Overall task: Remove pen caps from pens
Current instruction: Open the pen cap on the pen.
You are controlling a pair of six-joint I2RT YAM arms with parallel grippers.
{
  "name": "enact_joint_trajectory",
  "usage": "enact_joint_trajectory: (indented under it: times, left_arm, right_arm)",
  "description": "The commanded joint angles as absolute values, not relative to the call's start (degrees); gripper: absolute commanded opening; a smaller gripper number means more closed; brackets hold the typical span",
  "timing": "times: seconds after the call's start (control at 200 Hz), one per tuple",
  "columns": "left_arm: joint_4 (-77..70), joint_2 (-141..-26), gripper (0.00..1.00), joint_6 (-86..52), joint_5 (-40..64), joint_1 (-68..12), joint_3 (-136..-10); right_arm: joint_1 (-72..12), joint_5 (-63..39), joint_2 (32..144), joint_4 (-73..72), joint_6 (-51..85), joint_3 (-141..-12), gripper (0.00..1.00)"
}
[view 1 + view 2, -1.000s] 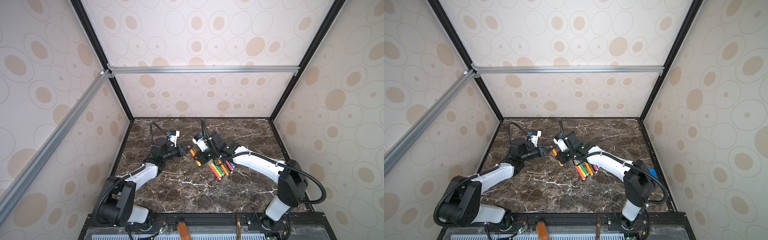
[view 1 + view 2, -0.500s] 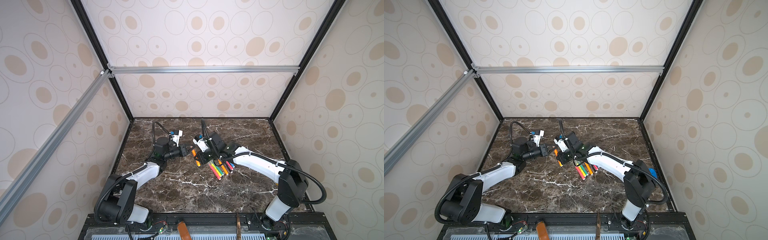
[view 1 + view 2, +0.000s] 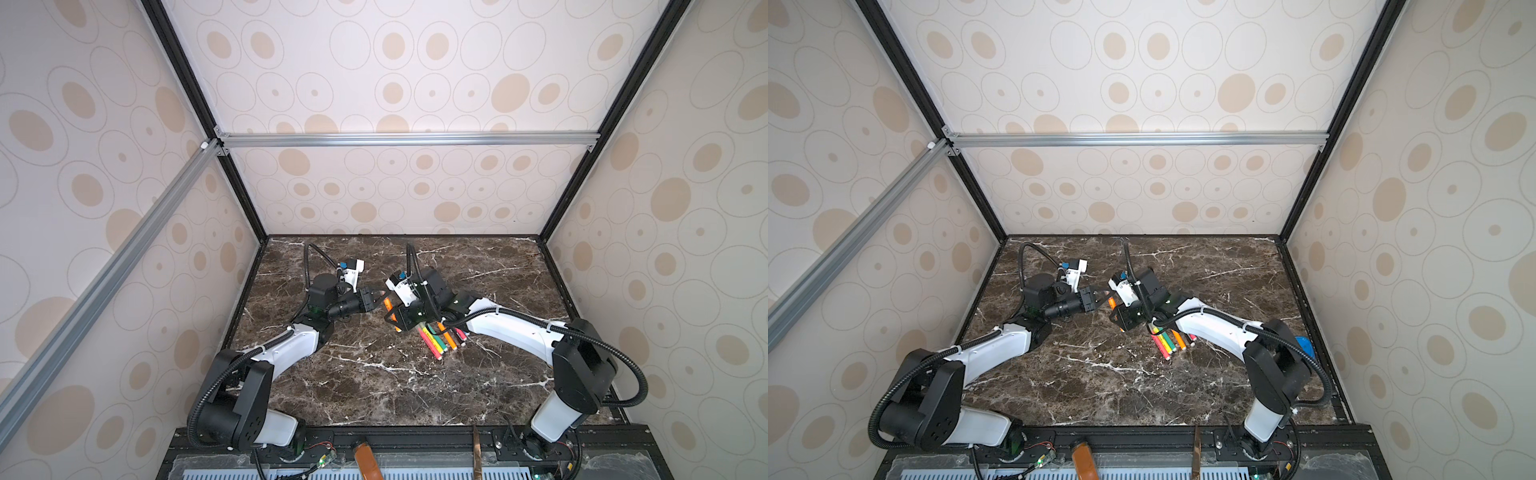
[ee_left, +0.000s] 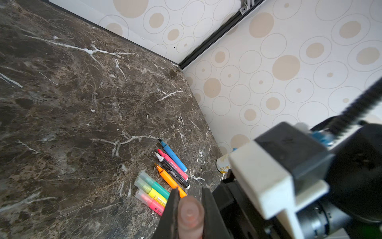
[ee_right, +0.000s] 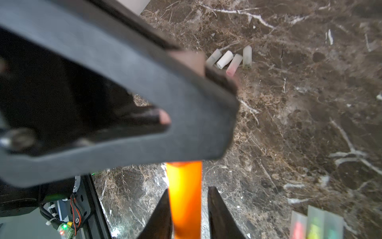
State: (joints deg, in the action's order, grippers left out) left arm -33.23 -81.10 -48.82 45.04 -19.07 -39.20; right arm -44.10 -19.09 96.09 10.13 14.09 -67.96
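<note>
Four bare pens (image 4: 172, 165), blue, red, black and orange, are seen lying side by side on the table (image 4: 82, 103) just beyond the tips of the left claw (image 4: 189, 196). Three capped pens (image 4: 152, 190), green, yellow and pink, are laid in the same row beside them. Four loose caps (image 5: 225, 59) are found close together on the table, out past the right claw (image 5: 188, 189). From this, about half of the work is judged done.

A further orange pen (image 5: 184, 182) is spanned in the air between the two claws. The left claw is clamped narrowly on a reddish cap (image 4: 189, 215) at one end. The right claw is set around the barrel, its jaws a little apart: one lies against the barrel, and a slit of table is seen at the other. Whether the cap has parted from the barrel cannot be told, as the joint is hidden by the left claw.

This cap and three more are judged left to do.

No container is seen; pens and caps are laid straight on the table.
</note>
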Motion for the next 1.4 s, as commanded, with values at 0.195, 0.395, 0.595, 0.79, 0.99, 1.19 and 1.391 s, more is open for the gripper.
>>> enact_joint_trajectory:
  times: [0.195,0.395,0.595,0.79,0.99,1.19,1.391]
  left_arm:
    - [-38.12,-80.63,0.00,-53.68,45.26,-20.43,-42.19]
    - [-38.17,-81.47,0.00,-53.27,45.21,-20.96,-42.31]
    - [-35.34,-80.95,0.00,-50.80,44.57,-21.01,-42.30]
    - [-33.39,-81.45,0.00,-49.17,44.19,-21.01,-43.13]
    - [-26.24,-83.57,0.00,-43.62,41.76,-18.79,-47.81]
    - [-23.71,-89.46,0.00,-42.12,40.35,-12.23,-54.67]
    - [-23.58,-95.18,0.00,-43.15,39.14,-8.51,-62.47]
  right_arm:
    - [-43.42,-22.63,93.40,-1.26,14.76,-64.32,0.24]
    - [-43.40,-22.76,94.82,-1.97,15.27,-65.59,0.17]
    - [-43.22,-22.31,94.29,-2.28,15.27,-65.40,0.10]
    - [-42.98,-20.41,91.79,-2.94,15.45,-63.41,0.00]
    - [-42.89,-18.51,88.02,-1.35,14.52,-59.31,0.00]
    - [-43.15,-16.09,82.82,0.41,14.34,-52.26,0.00]
    - [-44.12,-11.42,79.09,3.33,13.58,-47.31,0.00]
